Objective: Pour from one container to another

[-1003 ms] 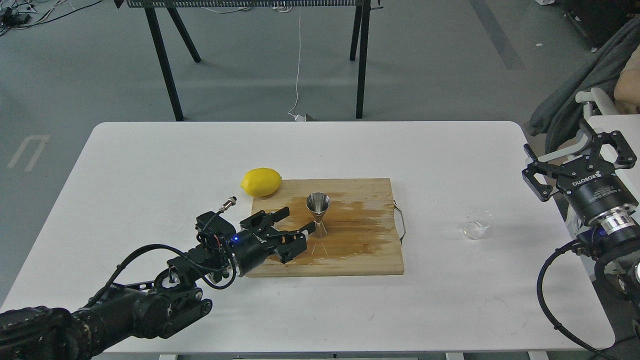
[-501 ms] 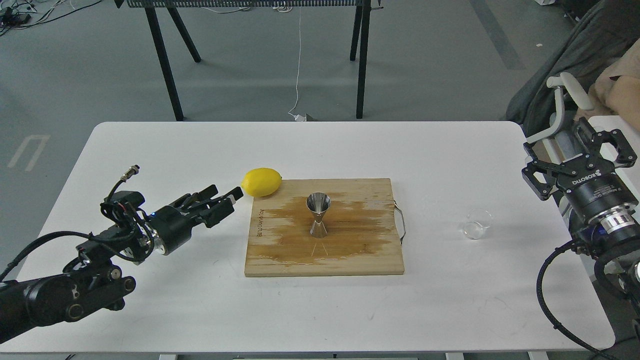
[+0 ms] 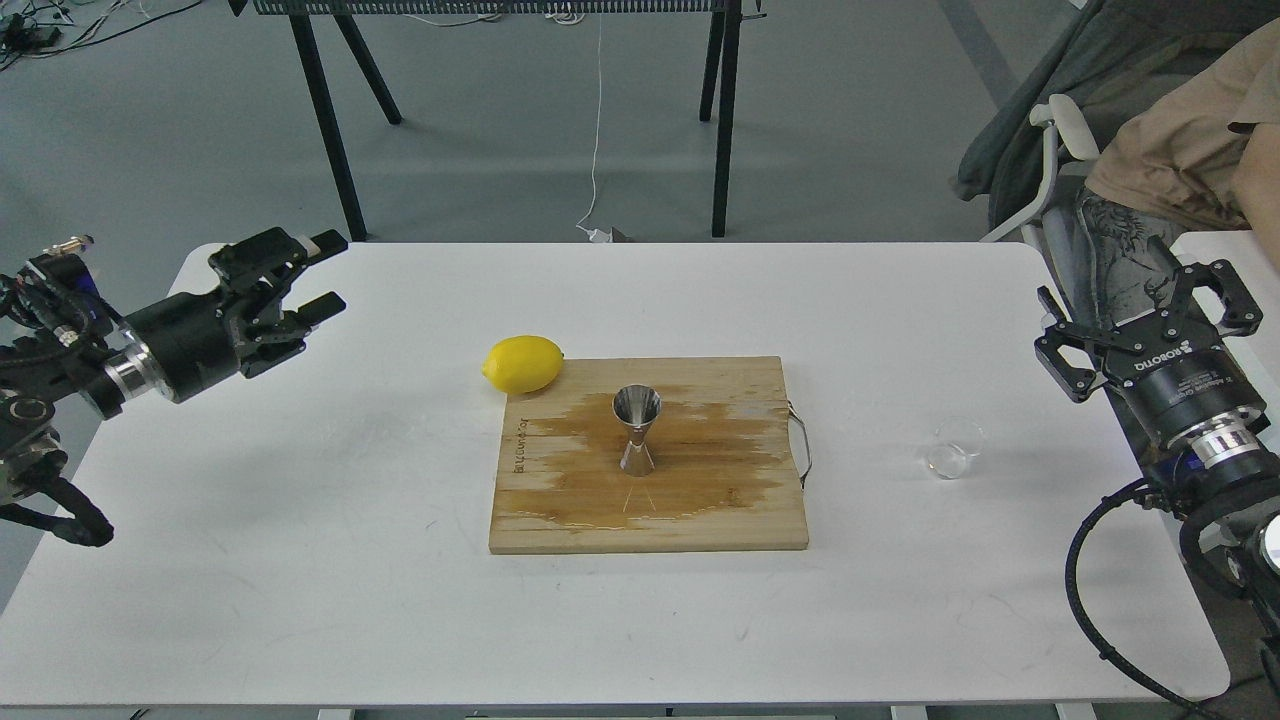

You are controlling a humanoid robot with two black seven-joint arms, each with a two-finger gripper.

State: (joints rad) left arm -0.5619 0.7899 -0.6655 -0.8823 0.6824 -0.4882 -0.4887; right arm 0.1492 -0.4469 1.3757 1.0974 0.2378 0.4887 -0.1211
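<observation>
The steel jigger point(image 3: 636, 430) stands upright in the middle of a wet wooden cutting board point(image 3: 700, 520). The small clear glass cup point(image 3: 952, 447) sits on the white table to the right of the board. My left gripper point(image 3: 325, 273) hovers open over the table's far left part, well away from the jigger, with nothing between its fingers. At the right edge my right gripper point(image 3: 1140, 300) stands open and empty, up and to the right of the glass cup.
A yellow lemon point(image 3: 522, 363) rests at the board's back left corner. A metal handle point(image 3: 802, 445) sticks out from the board's right side. Behind the white table point(image 3: 300, 600) are black stand legs point(image 3: 330, 130). A person in a chair point(image 3: 1150, 170) is at the far right.
My left gripper has pulled away from the jigger, moving left and back to the table's far left. A seated person has moved further into view at the right. The jigger and cup stayed put.
</observation>
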